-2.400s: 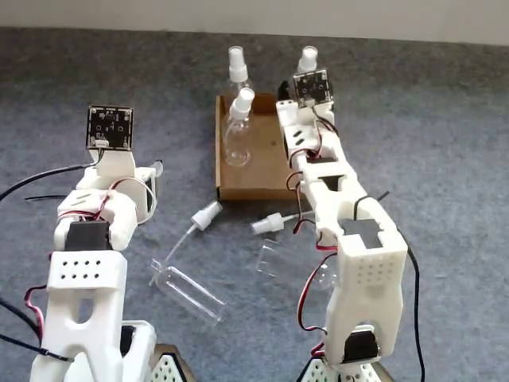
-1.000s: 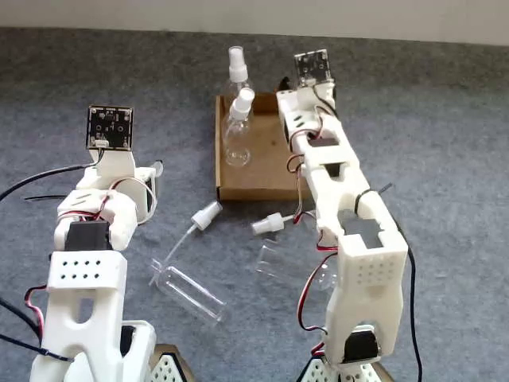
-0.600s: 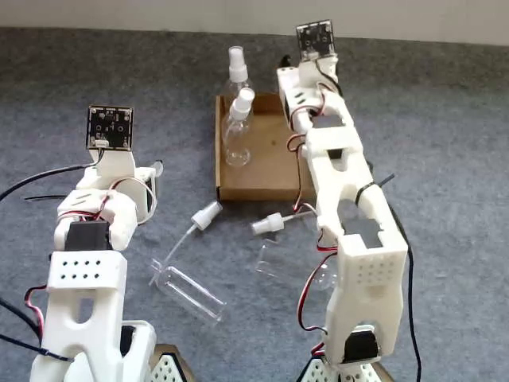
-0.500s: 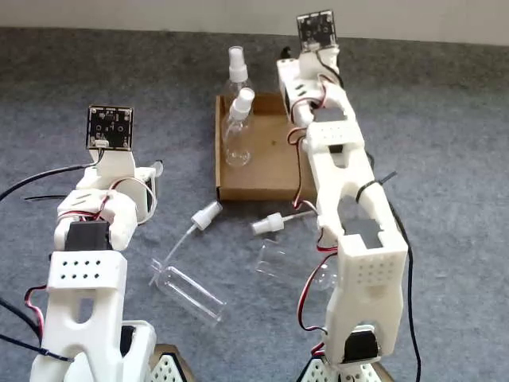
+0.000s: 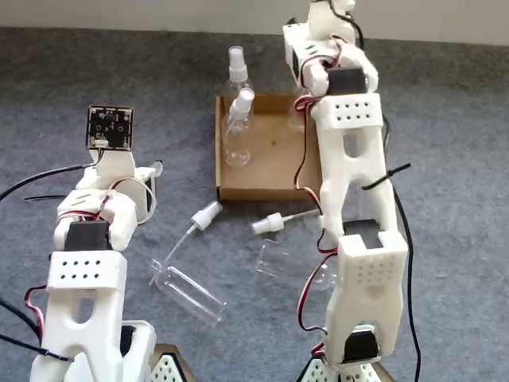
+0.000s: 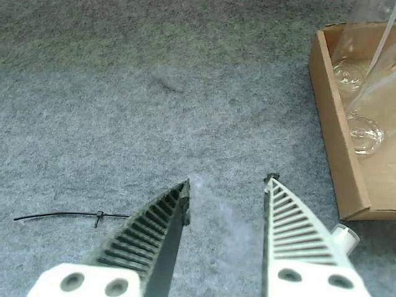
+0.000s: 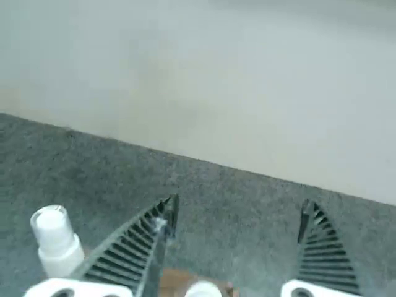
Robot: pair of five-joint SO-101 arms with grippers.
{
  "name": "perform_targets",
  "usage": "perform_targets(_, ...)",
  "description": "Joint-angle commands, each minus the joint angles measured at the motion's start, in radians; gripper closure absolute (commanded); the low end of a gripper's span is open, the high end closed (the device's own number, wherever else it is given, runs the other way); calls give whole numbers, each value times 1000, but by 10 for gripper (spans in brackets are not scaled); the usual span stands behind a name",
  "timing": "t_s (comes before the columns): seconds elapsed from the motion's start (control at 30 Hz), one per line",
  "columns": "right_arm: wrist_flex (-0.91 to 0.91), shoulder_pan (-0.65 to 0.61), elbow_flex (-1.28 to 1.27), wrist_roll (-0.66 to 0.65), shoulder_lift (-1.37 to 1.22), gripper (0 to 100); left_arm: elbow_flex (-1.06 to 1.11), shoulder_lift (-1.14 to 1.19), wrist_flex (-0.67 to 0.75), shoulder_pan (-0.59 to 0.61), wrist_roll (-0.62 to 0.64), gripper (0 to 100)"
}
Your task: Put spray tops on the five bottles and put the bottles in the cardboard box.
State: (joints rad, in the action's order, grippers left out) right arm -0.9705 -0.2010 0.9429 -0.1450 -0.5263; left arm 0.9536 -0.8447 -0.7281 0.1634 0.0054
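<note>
The cardboard box [image 5: 262, 163] lies at the table's middle back. One capped clear bottle [image 5: 237, 126] stands inside it, and a second [image 5: 237, 68] stands at its far left corner. My right gripper [image 7: 239, 207] hangs open and empty high above the box's far side; just below it are a third bottle's white cap [image 7: 201, 289] and another cap [image 7: 55, 238]. My left gripper [image 6: 228, 184] is open and empty over bare carpet left of the box [image 6: 337, 142]. Two loose spray tops [image 5: 205, 216] [image 5: 270, 224] and uncapped bottles [image 5: 191, 293] [image 5: 278, 261] lie in front of the box.
Grey carpet [image 5: 445, 159] covers the table, with a pale wall [image 7: 247, 74] behind it. A black cable tie [image 6: 74, 216] lies near my left gripper. The right arm's raised links [image 5: 350, 151] stand over the box's right side.
The right arm has lifted up and back from the capped bottle at the box's far right corner, its gripper now open above it. The left arm has not moved.
</note>
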Motion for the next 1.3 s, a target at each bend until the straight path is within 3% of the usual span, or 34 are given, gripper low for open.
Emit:
perform_targets(0.0,-334,-15,206,5,67,741,-4,2,21,39,11,811)
perform_targets(0.23,-776,-71,470,3,62,741,-2,2,18,39,11,811)
perform_targets(0.47,-792,-58,590,3,67,740,7,2,20,39,11,811)
perform_targets(0.63,-797,-56,567,-104,68,741,10,2,20,41,11,811)
perform_targets(0.93,-797,-131,62,-115,134,738,8,2,21,76,11,811)
perform_targets(1.27,-788,-255,-944,-390,656,686,15,4,46,74,11,811)
